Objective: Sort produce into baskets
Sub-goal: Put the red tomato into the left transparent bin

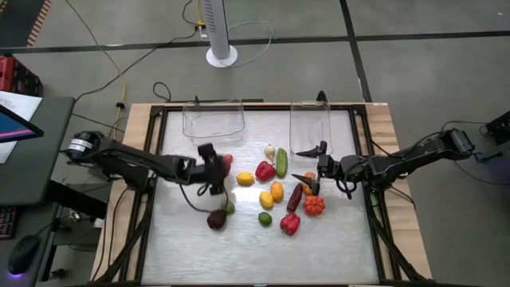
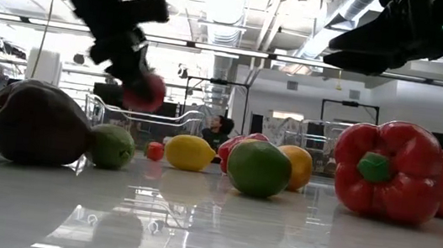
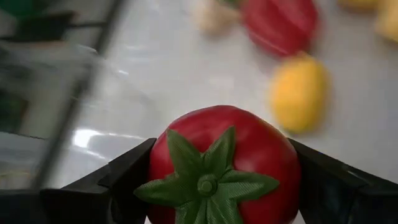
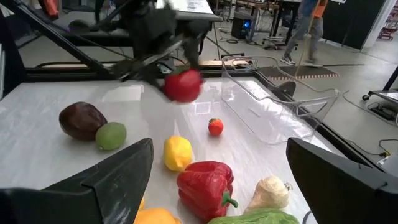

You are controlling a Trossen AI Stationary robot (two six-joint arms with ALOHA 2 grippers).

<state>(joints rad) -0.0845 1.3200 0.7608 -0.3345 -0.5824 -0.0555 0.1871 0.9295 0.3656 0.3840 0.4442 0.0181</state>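
Note:
My left gripper (image 1: 224,163) is shut on a red tomato (image 3: 242,158) with a green calyx, above the table's left middle, near the left clear basket (image 1: 213,120). The tomato also shows in the low view (image 2: 144,92) and in the right wrist view (image 4: 183,84). My right gripper (image 1: 307,166) is open and empty, in front of the right clear basket (image 1: 310,127), above the produce cluster. That cluster holds a red pepper (image 1: 264,170), a lemon (image 1: 245,178), a white garlic (image 1: 269,150), a green vegetable (image 1: 281,162) and several others lying on the table. My left gripper pinches the tomato between its two fingers, one on each opposite side (image 3: 160,163), with the calyx turned toward the wrist camera. The fingers come slanting down from the table's left. The tomato is lifted clear of the table.
A dark brown fruit (image 1: 216,219) and a green lime (image 1: 229,207) lie near-left of the cluster. A small red strawberry (image 4: 215,126) lies under the held tomato. A dark purple piece (image 1: 295,197), an orange piece (image 1: 314,206) and a second red pepper (image 1: 290,223) lie toward the near right. People stand in the room behind.

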